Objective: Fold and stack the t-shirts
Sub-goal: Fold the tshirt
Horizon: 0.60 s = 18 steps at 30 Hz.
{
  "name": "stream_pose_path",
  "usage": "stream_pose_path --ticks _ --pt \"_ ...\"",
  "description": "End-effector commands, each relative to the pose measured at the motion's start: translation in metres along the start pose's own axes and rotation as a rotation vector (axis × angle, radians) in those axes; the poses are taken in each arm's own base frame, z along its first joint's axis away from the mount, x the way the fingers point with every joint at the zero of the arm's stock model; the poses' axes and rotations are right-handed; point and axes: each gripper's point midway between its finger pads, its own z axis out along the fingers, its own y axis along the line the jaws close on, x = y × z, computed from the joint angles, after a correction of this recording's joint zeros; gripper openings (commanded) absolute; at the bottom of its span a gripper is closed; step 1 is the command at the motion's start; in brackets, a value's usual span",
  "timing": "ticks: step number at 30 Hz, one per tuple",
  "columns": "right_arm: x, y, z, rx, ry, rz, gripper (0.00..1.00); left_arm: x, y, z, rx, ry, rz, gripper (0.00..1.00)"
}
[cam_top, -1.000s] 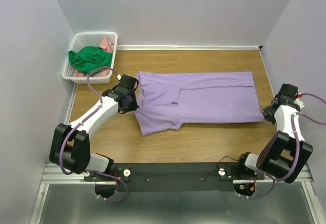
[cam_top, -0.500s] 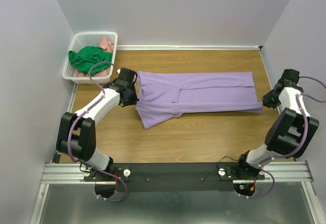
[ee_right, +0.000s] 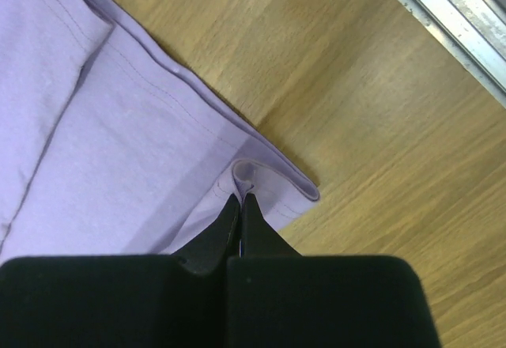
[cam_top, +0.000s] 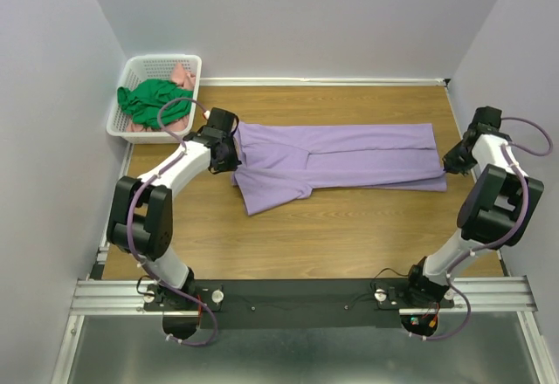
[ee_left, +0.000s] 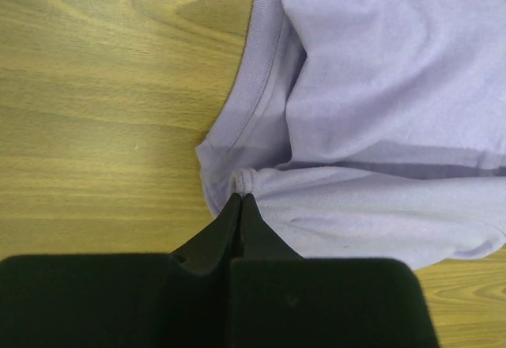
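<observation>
Purple t-shirt (cam_top: 349, 164) stretches between left arm (cam_top: 179, 168) and right arm (cam_top: 494, 152), both reaching forward, jaws clamped on its ends.

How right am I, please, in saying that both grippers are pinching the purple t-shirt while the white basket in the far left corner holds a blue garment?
Nearly: the top external view shows that the white basket holds a green garment, not a blue one. The rest stands: the left gripper and right gripper are each shut on the purple t-shirt.
</observation>
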Motion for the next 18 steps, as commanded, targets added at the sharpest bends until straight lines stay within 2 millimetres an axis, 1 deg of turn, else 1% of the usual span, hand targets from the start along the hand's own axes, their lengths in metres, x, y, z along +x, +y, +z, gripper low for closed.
stream_pose_path --ticks 1,10,13,18 --pt "-0.009 0.002 0.012 0.034 -0.019 -0.030 0.01 -0.011 0.007 0.010 -0.041 -0.021 0.006 0.00" --pt "-0.010 0.000 0.031 0.059 -0.011 -0.031 0.01 -0.022 0.006 0.022 -0.058 -0.032 -0.001 0.00" --pt "-0.008 0.003 0.034 0.049 -0.005 -0.034 0.01 -0.021 0.007 0.026 -0.063 -0.027 -0.005 0.00" --pt "-0.012 0.007 0.034 0.036 -0.017 -0.031 0.01 -0.018 0.008 0.029 -0.063 -0.025 -0.011 0.00"
